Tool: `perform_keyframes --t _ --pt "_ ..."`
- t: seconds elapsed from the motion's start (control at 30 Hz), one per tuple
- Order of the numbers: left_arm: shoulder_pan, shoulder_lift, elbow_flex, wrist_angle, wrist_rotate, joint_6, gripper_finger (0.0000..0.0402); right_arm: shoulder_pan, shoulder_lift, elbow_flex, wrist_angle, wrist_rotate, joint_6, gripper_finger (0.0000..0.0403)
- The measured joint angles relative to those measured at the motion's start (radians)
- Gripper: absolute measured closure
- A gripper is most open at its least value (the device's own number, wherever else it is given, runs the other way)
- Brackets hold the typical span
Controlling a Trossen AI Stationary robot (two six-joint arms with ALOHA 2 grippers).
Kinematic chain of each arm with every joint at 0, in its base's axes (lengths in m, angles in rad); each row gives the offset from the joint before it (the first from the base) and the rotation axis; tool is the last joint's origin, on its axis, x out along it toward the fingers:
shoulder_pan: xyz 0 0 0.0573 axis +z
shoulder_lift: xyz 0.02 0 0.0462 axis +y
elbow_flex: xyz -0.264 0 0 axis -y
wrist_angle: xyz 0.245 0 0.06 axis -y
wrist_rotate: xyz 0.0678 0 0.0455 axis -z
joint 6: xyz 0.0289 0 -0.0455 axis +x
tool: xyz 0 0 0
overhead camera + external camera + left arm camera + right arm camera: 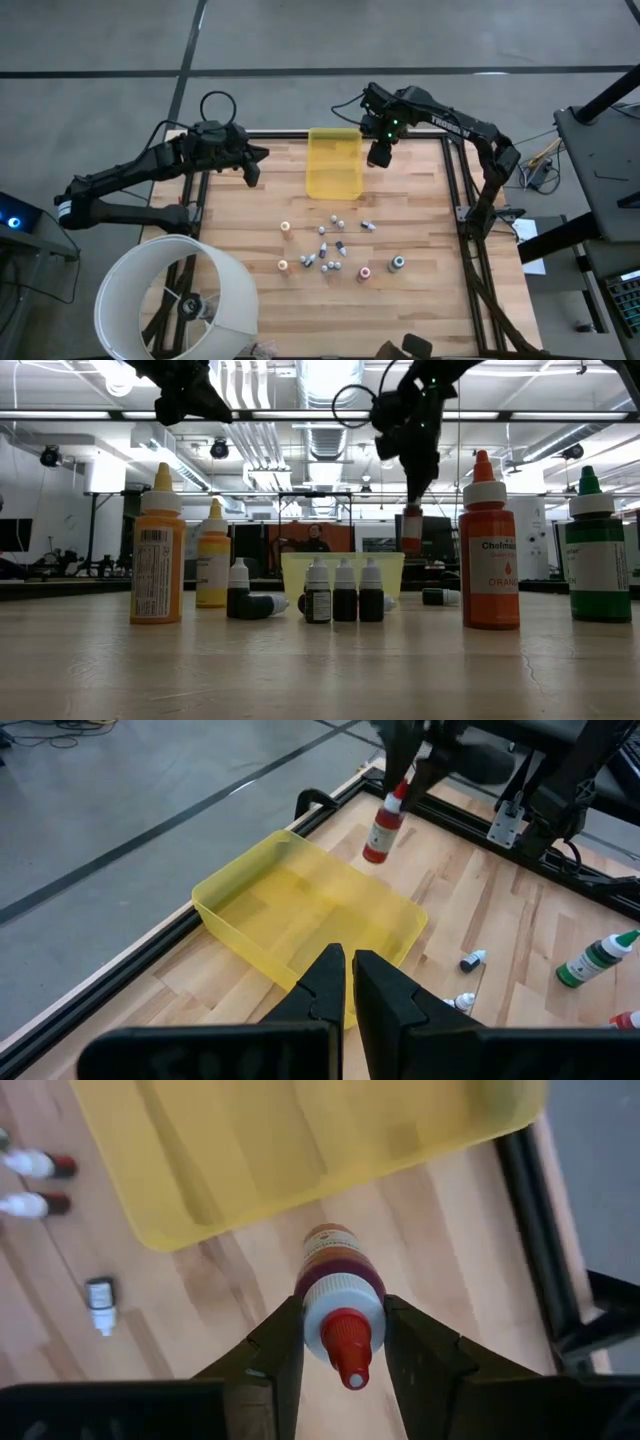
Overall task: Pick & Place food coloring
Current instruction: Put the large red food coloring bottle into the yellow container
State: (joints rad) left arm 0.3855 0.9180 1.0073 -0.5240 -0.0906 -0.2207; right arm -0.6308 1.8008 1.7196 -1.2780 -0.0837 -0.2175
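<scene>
Red-capped bottle [340,1295] dangling over bare wood, just right of the yellow tray [333,165].

The right gripper [343,1342] pinches its neck, clear in the wrist and low views; from overhead the rest of the bottles [330,245] sit lower centre, left gripper [348,982] closed empty.

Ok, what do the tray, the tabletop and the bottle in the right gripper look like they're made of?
Tray: probably thin plastic, translucent yellow and glossy; the wood shows through it.
Tabletop: pale wood planks with visible grain and seams, matte.
Bottle, held in the right gripper beside the tray: likely soft plastic, reddish body with a label, white collar and a smooth red tip.
</scene>
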Motion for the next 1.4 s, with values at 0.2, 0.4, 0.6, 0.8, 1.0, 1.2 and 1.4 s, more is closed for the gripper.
perform_keyframes --t 0.2,0.4,0.6,0.8,1.0,1.2,1.4 --pt "0.0 0.0 0.0 0.0 0.0 0.0 0.0401 0.0 -0.001 0.134 -0.048 -0.003 0.036 0.0293" --pt "0.0 0.0 0.0 0.0 0.0 0.0 0.0401 -0.005 0.021 0.262 -0.066 -0.004 0.06 0.0293" --pt "0.0 0.0 0.0 0.0 0.0 0.0 0.0401 -0.021 0.097 0.391 -0.08 -0.003 0.08 0.0293" --pt "0.001 0.0 0.0 0.0 0.0 -0.01 0.0401 -0.056 0.194 0.498 -0.084 -0.003 0.087 0.0293" --pt "0.001 0.0 0.0 0.0 0.001 -0.01 0.0401 -0.083 0.315 0.601 -0.131 -0.002 0.067 0.0293" --pt "0.001 0.0 0.0 0.0 0.0 -0.013 0.0401 -0.098 0.405 0.637 -0.128 -0.001 0.036 0.0293" --pt "0.0 0.0 0.0 -0.001 0.001 -0.018 0.0401 -0.104 0.464 0.636 -0.131 0.005 0.024 0.0293"
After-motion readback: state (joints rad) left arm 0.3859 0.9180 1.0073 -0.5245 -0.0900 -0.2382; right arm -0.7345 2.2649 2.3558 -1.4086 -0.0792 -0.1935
